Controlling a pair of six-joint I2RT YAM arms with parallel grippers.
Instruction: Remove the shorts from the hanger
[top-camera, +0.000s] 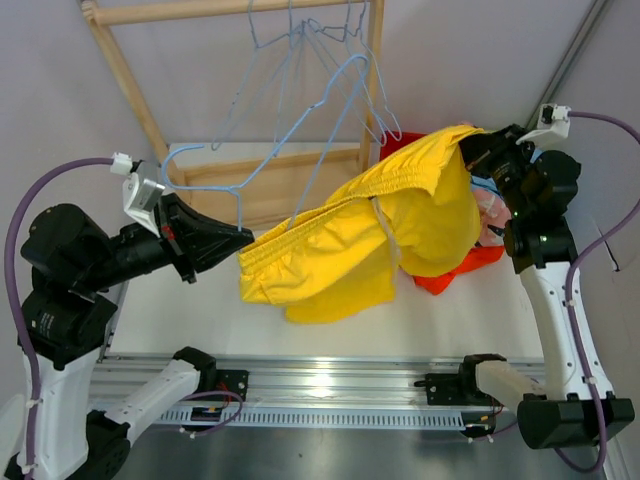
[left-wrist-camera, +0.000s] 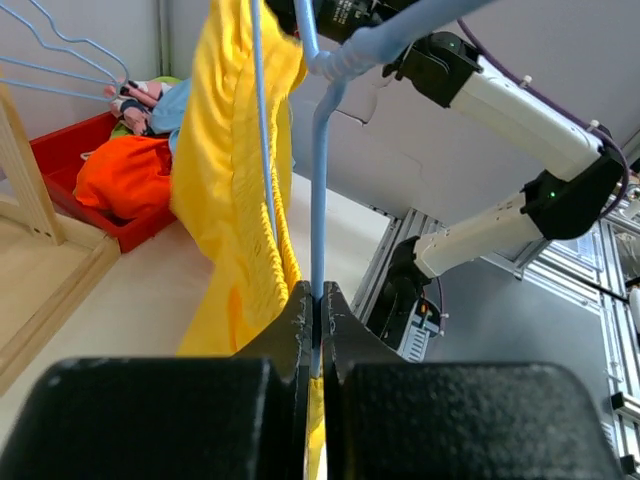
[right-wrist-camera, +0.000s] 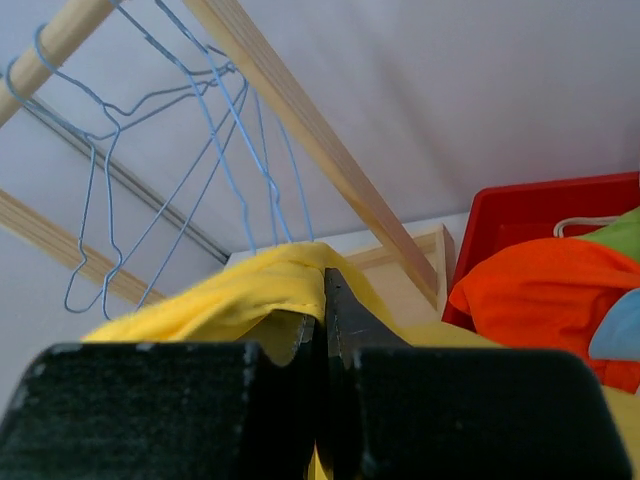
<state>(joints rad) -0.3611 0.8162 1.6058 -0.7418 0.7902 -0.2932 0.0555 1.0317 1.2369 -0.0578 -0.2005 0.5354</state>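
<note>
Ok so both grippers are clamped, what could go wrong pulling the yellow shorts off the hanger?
1. The right gripper pinches only a small fold of the yellow shorts; it might slip out under pull.
2. The left gripper holds the blue hanger by one thin wire, so snagging fabric could twist or drag it loose.

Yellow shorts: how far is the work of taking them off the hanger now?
Done: orange shorts lie in the red bin. In hand: the left tool is shut on the blue hanger, the right tool shut on the yellow shorts, which seem still draped on it. Left: pulling them free.
</note>
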